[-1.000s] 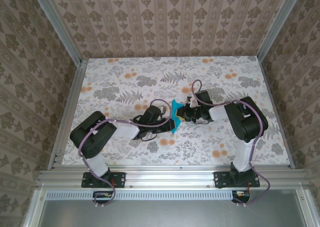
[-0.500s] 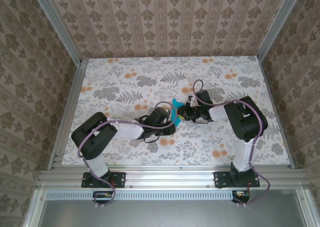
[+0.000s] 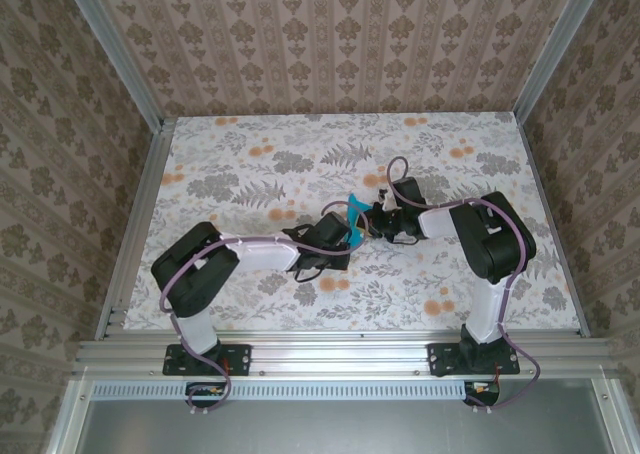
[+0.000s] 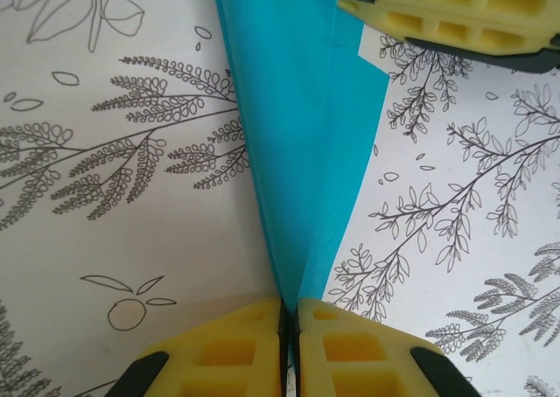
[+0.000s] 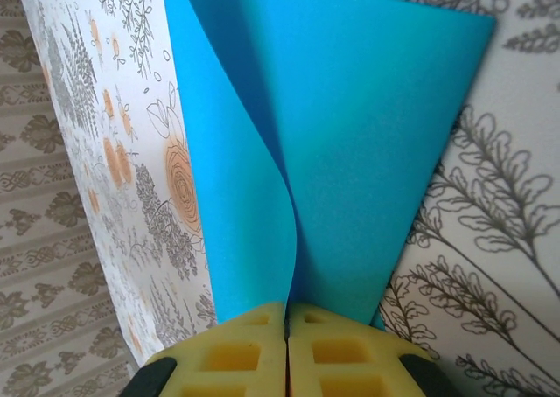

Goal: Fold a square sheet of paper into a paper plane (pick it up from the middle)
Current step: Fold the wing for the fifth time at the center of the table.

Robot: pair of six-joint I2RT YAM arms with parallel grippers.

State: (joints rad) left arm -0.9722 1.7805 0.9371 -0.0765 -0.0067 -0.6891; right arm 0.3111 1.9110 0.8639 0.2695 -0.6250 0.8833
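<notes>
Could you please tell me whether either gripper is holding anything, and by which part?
Both hold the folded blue paper: the left gripper pinches its creased narrow end, the right gripper its right-hand side edge.

table [image 3: 230,159]: white top, grey leaf and orange flower print | walls [image 3: 330,44]: beige damask wallpaper on three sides | frame [image 3: 340,353]: aluminium rails along table edges, posts at far corners
</notes>
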